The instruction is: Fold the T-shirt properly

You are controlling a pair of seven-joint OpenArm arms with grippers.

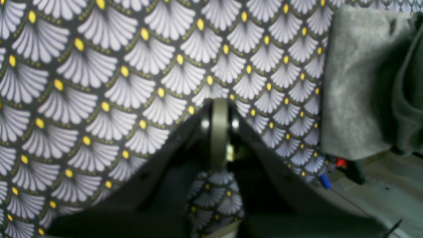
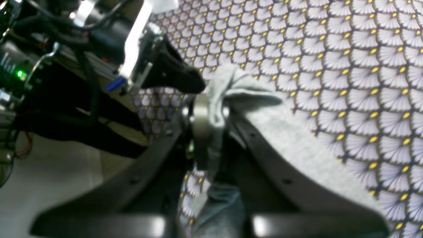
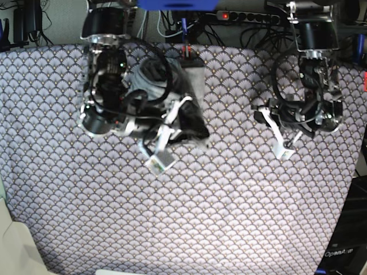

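The light grey T-shirt (image 2: 297, 148) hangs bunched from my right gripper (image 2: 211, 109), which is shut on a fold of it above the fan-patterned tablecloth (image 2: 347, 66). From the base view the T-shirt (image 3: 195, 80) is a crumpled mass left of centre, toward the back of the table, under the right arm (image 3: 106, 86). In the left wrist view my left gripper (image 1: 218, 109) is shut with nothing in it, low over the cloth. There the T-shirt (image 1: 360, 82) appears as a grey sheet at the right edge, well apart from that gripper. My left gripper (image 3: 262, 113) sits at the far right in the base view.
The tablecloth (image 3: 200, 217) covers the whole table. Cables and a power strip (image 3: 241, 14) run behind the far edge. Near the right gripper are the arm's housing and wiring (image 2: 66, 49). Bare floor (image 1: 390, 191) shows past the table's edge in the left wrist view.
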